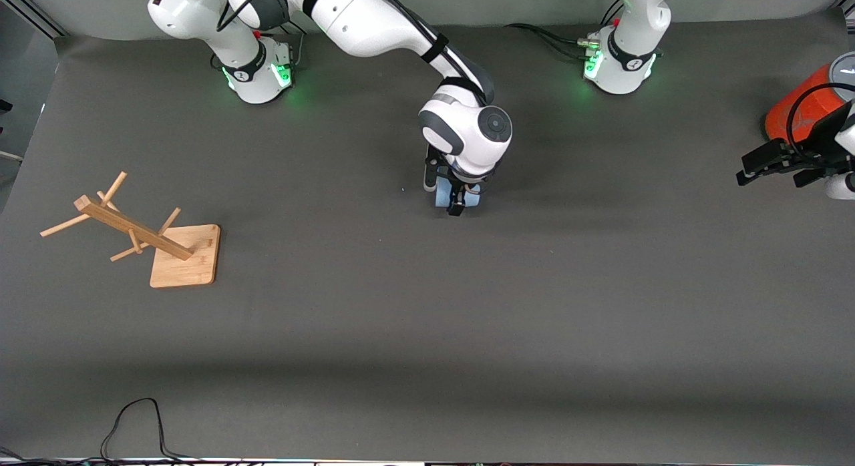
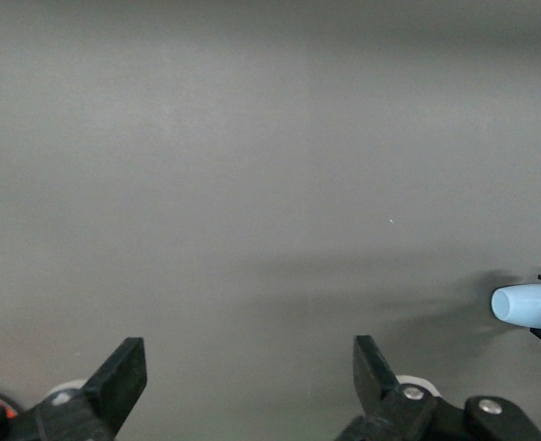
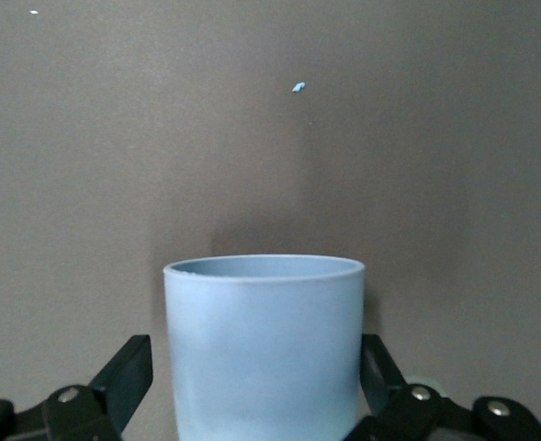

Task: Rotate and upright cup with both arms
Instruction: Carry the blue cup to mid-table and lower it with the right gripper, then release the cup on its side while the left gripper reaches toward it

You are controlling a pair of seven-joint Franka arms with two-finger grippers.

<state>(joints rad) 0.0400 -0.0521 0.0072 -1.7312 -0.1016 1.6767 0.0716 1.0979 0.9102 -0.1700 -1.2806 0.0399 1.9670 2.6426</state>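
The pale blue cup (image 1: 469, 197) sits mid-table under my right gripper (image 1: 457, 200). In the right wrist view the cup (image 3: 263, 349) stands between the two black fingers (image 3: 123, 377), its rim pointing away from the wrist. A thin gap shows on one side, so the jaws straddle it open. My left gripper (image 1: 768, 165) waits open and empty at the left arm's end of the table, beside the orange cylinder. The left wrist view shows its spread fingertips (image 2: 123, 367) over bare mat, with the cup (image 2: 524, 306) far off in the right gripper's fingers.
An orange cylinder with a grey lid (image 1: 801, 109) stands at the left arm's end. A wooden peg rack (image 1: 143, 239) leans on its square base toward the right arm's end. A black cable (image 1: 133, 419) loops at the table's edge nearest the front camera.
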